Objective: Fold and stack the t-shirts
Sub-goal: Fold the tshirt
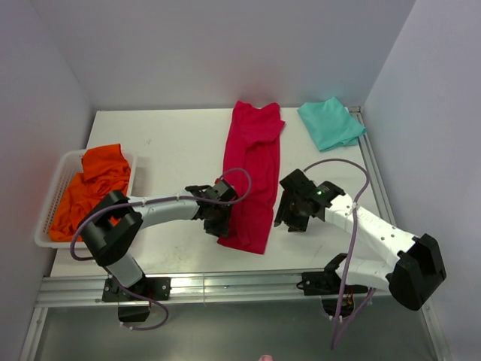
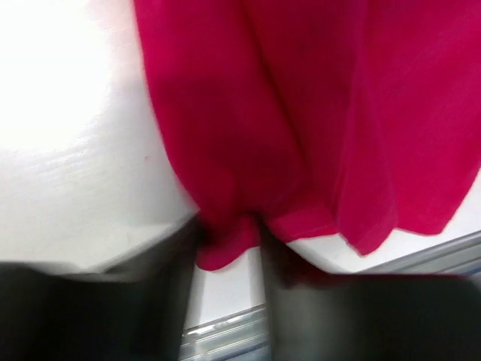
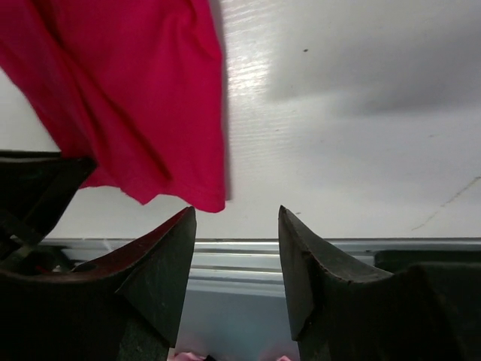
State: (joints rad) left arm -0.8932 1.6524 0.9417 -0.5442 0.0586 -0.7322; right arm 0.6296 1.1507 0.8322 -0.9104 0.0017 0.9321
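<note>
Left gripper (image 2: 229, 252) clamped on crimson t-shirt (image 1: 252, 173) hem; right gripper (image 3: 235, 218) spread, empty. One-corner lift risks skewing the fold.

1 crimson-red soft cloth short-sleeved t-shirt (image 1: 252, 169).
1 teal-green soft cloth t-shirt (image 1: 331, 122).
1 heap of bright orange cloth garments (image 1: 94, 184); the number of pieces in it cannot be told.
1 white slatted plastic basket (image 1: 46, 219).
1 white flat table (image 1: 173, 143).
2 black-and-white jointed robot arms: left (image 1: 161, 210), right (image 1: 376, 233).
2 thin purple cables, one along each arm: (image 1: 245, 188), (image 1: 353, 167).
</note>
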